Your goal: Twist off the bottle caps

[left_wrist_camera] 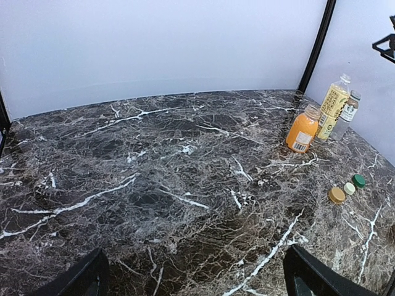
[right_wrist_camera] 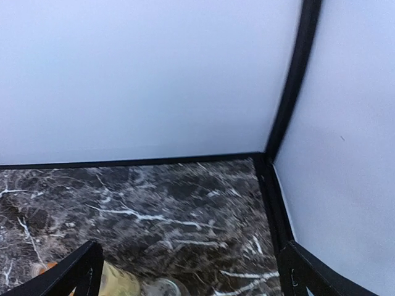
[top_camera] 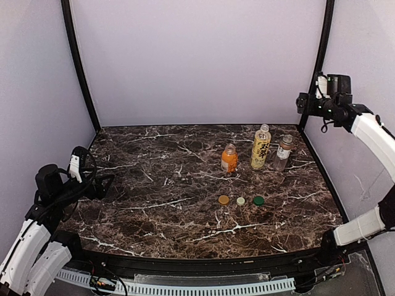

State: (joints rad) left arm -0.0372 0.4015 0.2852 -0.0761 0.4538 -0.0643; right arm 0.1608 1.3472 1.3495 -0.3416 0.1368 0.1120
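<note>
Three bottles stand at the back right of the table: a short orange one (top_camera: 229, 159), a taller yellow one (top_camera: 261, 148) and a clear labelled one (top_camera: 283, 153). Three loose caps lie in a row in front of them: tan-brown (top_camera: 223, 199), cream-white (top_camera: 241, 201) and dark green (top_camera: 258, 200). My left gripper (top_camera: 102, 185) is open and empty, low at the table's left edge. Its wrist view shows the bottles (left_wrist_camera: 302, 131) and caps (left_wrist_camera: 349, 189) far right. My right gripper (top_camera: 307, 102) is open and empty, raised high above the back right corner. The yellow bottle (right_wrist_camera: 117, 280) shows below it.
The dark marble table (top_camera: 160, 209) is enclosed by pale walls at the back and both sides, with black corner posts (top_camera: 79, 61). The right arm's white link (top_camera: 376, 135) hangs over the table's right edge.
</note>
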